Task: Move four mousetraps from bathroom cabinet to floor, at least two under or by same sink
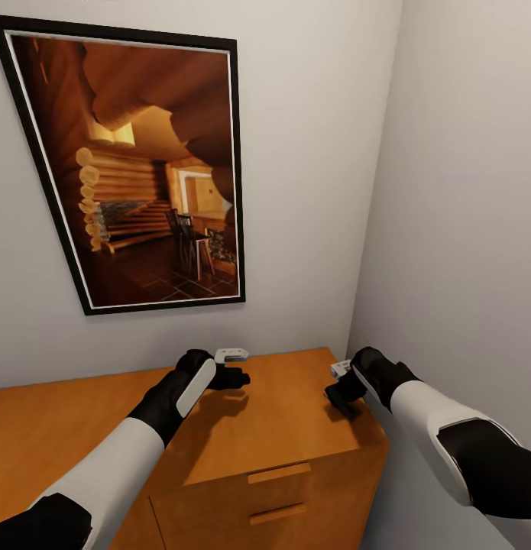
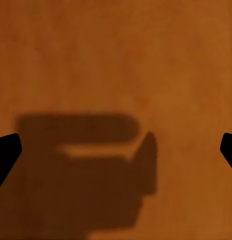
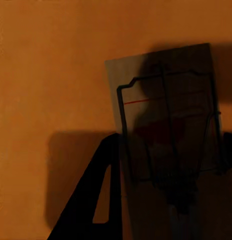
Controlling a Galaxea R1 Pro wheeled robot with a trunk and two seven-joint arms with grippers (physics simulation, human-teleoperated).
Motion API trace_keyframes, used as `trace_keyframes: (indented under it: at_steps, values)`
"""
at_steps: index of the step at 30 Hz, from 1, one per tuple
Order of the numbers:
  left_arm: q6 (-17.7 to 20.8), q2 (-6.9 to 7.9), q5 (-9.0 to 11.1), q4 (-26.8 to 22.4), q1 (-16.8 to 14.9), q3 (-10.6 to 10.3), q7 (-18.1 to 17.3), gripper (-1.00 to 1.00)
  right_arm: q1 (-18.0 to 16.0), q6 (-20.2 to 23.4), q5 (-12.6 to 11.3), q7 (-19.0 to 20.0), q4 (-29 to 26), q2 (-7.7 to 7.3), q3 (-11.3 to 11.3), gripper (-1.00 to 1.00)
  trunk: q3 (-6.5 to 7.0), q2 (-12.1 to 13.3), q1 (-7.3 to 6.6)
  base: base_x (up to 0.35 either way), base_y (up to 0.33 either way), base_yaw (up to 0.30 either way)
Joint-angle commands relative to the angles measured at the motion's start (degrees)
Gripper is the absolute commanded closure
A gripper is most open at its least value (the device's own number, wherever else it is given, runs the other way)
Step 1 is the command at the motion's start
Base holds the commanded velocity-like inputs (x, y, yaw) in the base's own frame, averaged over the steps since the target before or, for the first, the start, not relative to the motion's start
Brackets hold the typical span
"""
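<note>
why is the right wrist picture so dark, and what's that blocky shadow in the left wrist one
Right wrist view: the flat tan wooden mousetrap with dark wire lies in the gripper's own shadow, dimming it and its red mark. Left wrist view: the blocky dark patch is a shadow on the orange-brown wooden cabinet top, probably the left gripper's own. Head view: soft, even light, arm shadows on the cabinet.

The cabinet [image 1: 280, 428] is seen in plain orange-brown wood, with handles of the same tone. The mousetrap [image 3: 166, 115] is shown as a greyish-tan board with dark wire and a red mark. Both grippers, left [image 1: 233, 377] and right [image 1: 335, 397], are coloured black, on white forearms. The walls [image 1: 311, 153] are painted off-white. The picture [image 1: 143, 176], black-framed with a white border, is filled with amber and brown log tones.
</note>
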Motion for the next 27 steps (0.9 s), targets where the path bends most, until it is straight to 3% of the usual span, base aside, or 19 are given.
trace_keyframes:
  at_steps: [1, 10, 15, 17, 18, 19, 23, 27]
  values:
    - [0.1, 0.02, 0.6, 0.0, -0.1, -0.1, 0.6, -1.0, 0.0, 0.4, -0.5, 0.4, 5.0, -0.04, -0.3, 1.0, -0.1, 0.0, 0.02, 0.0, 0.0, 0.0]
    - [0.1, 0.03, 0.6, 0.0, -0.1, -0.1, 0.6, -1.0, 0.0, 0.5, -0.5, 0.4, 5.0, -0.22, -0.3, 1.0, -0.1, 0.0, 0.02, 0.0, 0.0, 0.0]
    - [0.2, 0.1, 0.6, 0.0, -0.1, -0.3, 0.5, -1.0, 0.0, 3.2, -0.8, 1.1, 3.3, -0.78, -0.5, 1.0, -0.1, 0.0, 0.02, 0.0, 0.0, 0.0]
    - [0.2, 0.11, 0.5, 0.0, -0.1, -0.4, 0.5, -1.0, 0.0, 6.5, -0.8, 1.1, 0.3, -0.95, -0.6, 1.0, -0.1, 0.0, 0.02, 0.0, 0.0, 0.0]
    - [0.1, 0.11, 0.5, 0.0, -0.1, -0.5, 0.6, -1.0, 0.0, 13.2, -0.9, 1.1, -6.4, -1.01, -0.8, 1.0, -0.1, 0.0, 0.02, 0.0, 0.0, 0.0]
    - [0.1, 0.11, 0.5, -0.1, -0.1, -0.6, 0.6, -1.0, 0.0, 15.0, -0.9, 1.2, -8.3, -1.03, -0.8, 1.0, -0.1, 0.0, 0.02, 0.0, 0.0, 0.0]
    - [0.0, 0.19, 0.5, -0.1, -0.1, -0.8, 0.5, -1.0, 0.0, 15.8, -1.0, 1.1, -21.2, -1.07, -2.2, 1.0, -0.1, 0.0, 0.02, 0.0, 0.0, 0.0]
    - [0.0, 0.26, 0.6, -0.1, -0.1, -0.8, 0.5, -1.0, -0.1, 15.8, -1.0, 1.1, -27.9, -1.05, -3.4, 1.0, -0.1, 0.0, 0.02, 0.0, 0.0, 0.0]
